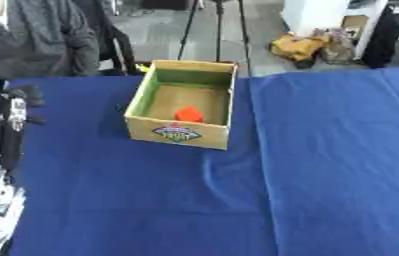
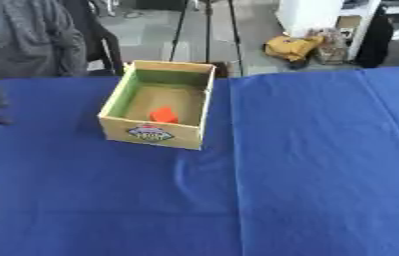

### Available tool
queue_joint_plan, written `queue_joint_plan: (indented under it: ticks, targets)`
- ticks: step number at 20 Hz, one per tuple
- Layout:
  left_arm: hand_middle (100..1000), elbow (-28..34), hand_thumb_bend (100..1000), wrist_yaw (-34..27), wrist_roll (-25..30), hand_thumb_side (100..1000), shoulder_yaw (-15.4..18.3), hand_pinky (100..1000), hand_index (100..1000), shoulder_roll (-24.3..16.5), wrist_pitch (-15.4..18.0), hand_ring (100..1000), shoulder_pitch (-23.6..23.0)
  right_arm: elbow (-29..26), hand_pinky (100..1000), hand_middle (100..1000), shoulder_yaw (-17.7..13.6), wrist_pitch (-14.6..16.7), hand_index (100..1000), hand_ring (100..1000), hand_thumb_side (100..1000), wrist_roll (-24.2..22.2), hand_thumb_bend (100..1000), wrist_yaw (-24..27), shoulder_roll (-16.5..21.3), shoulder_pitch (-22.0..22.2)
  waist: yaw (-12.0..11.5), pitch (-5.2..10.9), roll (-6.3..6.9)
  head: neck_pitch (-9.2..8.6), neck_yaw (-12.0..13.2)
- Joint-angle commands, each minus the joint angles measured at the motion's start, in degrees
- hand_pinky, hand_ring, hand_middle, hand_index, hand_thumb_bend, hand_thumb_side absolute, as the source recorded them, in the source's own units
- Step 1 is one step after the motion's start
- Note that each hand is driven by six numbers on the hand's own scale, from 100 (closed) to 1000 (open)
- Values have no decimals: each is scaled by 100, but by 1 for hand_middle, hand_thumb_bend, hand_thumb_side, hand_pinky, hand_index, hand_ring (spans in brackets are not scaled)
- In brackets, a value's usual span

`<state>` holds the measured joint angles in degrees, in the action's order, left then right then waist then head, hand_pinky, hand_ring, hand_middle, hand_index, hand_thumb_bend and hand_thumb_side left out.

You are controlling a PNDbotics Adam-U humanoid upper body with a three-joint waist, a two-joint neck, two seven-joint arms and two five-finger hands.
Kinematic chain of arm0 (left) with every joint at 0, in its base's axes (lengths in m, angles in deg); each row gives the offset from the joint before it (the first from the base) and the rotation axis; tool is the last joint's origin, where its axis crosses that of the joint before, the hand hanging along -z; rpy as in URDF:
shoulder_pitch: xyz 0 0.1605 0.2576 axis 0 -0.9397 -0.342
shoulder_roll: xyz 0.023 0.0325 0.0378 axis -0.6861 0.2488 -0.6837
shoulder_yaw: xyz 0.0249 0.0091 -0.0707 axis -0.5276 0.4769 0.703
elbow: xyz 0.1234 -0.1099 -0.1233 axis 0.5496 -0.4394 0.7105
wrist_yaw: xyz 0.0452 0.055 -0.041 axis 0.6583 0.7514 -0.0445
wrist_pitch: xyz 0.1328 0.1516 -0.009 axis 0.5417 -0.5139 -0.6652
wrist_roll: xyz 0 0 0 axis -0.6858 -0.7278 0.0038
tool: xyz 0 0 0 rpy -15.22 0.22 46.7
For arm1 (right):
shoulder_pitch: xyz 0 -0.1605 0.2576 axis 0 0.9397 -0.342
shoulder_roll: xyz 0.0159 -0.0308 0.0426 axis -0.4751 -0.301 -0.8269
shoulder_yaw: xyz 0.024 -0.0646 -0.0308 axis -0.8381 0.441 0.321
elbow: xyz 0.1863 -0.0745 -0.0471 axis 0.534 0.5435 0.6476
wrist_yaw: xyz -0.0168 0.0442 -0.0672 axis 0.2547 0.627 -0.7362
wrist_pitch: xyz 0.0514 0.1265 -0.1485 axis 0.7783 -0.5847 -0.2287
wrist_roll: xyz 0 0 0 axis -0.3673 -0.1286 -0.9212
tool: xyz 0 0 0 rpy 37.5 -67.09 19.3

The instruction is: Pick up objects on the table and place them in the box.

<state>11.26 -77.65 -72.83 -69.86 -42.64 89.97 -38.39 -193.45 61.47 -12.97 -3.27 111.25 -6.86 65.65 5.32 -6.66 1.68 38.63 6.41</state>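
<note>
- One cardboard box [image 1: 179, 134] stands open-topped on the blue cloth of the table [image 1: 325, 175], toward the far edge, left of the middle.
- One small orange object [image 1: 188, 114] lies inside the box on its floor, near the front wall. Shape is hard to make out; it looks like a small solid block.
- By its look the orange piece should be light and stiff, not fragile. A pinch across its sides from above would probably suit it. It is already in the box.
- No other loose object shows on the cloth. Count: one box, one orange object.
- The left hand [image 1: 19, 97] shows at the table's left edge, dark, at the end of a silver-jointed arm, well apart from the box. Whether its fingers are straight or curled cannot be told.
- The right hand appears in neither view.
</note>
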Motion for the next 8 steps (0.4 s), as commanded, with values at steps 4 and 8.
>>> queue_joint_plan:
  ticks: [4, 8]
  targets:
    - [631, 120, 100, 115, 46, 912, 103, 509, 762, -34, 0, 674, -29, -116, 549, 557, 8, -19, 486, 873, 683, -40, 100, -45, 90, -55, -20, 53, 4, 12, -20]
    - [630, 129, 100, 104, 29, 907, 109, 509, 761, -13, 7, 673, -48, -116, 549, 557, 23, -28, 486, 873, 684, -55, 100, -62, 79, -56, -31, 51, 1, 24, -15]
